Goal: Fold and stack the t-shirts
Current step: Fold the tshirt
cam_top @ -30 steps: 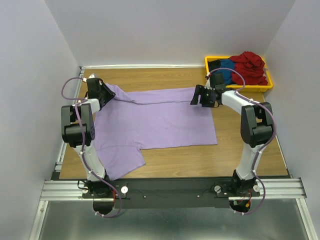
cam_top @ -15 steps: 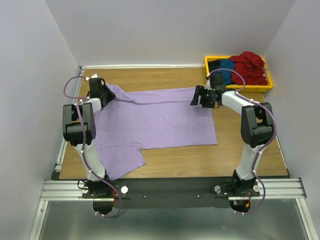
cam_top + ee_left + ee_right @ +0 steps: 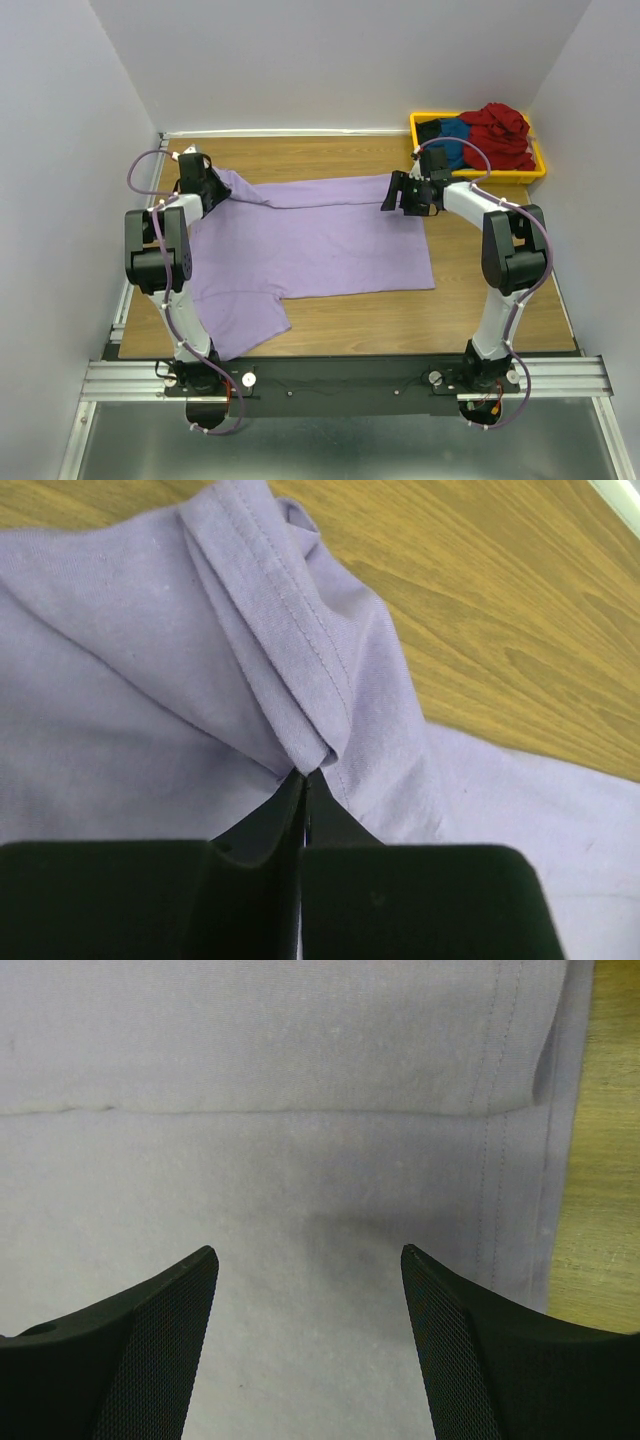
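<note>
A large lavender-purple t-shirt (image 3: pixel 310 245) lies spread on the wooden table, one sleeve hanging toward the near left. My left gripper (image 3: pixel 213 189) sits at its far-left corner and is shut on a pinched fold of the purple cloth (image 3: pixel 300 730). My right gripper (image 3: pixel 398 196) hovers over the shirt's far-right corner, jaws open and empty, above flat purple cloth (image 3: pixel 300 1160) beside the hem. Dark red (image 3: pixel 502 125), blue (image 3: pixel 455 150) and black (image 3: pixel 431 130) shirts lie heaped in a yellow bin.
The yellow plastic bin (image 3: pixel 478 176) stands at the far right corner of the table. Bare wood (image 3: pixel 480 290) shows right of the shirt and along the far edge (image 3: pixel 300 155). White walls close in on three sides.
The left gripper has stayed almost in place and closed on the shirt corner. The right arm has not moved.
</note>
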Controlling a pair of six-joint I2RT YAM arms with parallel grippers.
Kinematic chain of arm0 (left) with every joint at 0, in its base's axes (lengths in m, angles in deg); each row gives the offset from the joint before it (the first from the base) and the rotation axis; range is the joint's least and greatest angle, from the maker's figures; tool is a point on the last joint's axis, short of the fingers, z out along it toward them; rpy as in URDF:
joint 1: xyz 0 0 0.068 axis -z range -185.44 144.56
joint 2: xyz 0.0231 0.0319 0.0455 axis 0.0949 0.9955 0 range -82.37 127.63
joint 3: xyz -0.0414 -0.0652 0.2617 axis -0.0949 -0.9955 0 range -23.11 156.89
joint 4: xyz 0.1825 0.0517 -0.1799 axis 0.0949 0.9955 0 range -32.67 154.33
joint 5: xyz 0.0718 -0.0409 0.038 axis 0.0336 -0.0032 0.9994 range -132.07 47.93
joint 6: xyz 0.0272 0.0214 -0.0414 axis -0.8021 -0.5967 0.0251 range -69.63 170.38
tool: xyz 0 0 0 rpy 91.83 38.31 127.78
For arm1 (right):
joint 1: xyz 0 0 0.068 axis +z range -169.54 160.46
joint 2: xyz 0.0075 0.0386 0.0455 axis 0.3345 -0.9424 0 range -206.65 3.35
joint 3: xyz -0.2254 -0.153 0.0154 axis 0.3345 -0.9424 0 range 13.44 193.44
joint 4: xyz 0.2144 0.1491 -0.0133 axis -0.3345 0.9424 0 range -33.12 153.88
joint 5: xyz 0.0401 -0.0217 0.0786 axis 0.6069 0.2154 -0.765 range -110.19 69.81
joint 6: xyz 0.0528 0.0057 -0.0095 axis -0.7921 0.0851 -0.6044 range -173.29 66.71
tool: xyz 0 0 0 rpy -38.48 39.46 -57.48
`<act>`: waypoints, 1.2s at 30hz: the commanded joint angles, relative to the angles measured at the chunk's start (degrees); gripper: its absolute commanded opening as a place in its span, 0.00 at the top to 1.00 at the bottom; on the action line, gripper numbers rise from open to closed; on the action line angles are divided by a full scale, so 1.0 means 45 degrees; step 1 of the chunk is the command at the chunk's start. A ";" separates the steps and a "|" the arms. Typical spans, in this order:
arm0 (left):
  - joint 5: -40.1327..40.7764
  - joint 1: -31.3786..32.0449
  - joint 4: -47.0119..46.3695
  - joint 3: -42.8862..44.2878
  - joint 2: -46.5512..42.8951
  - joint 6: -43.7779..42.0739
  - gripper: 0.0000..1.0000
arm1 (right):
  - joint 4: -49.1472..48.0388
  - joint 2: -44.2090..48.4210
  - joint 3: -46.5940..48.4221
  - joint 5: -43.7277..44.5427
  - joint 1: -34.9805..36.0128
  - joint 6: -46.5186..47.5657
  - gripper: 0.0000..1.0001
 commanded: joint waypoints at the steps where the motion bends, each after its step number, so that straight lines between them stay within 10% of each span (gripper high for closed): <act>1: 0.0085 0.0088 0.0633 0.0177 -0.0788 0.0052 0.94 | 0.0100 0.0414 -0.0177 -0.0008 0.0095 -0.0147 0.20; 36: -0.0208 0.0420 0.5400 -0.2733 -0.6605 0.4132 0.95 | 0.0139 0.0804 -0.0821 -0.1844 0.0075 -0.0479 0.20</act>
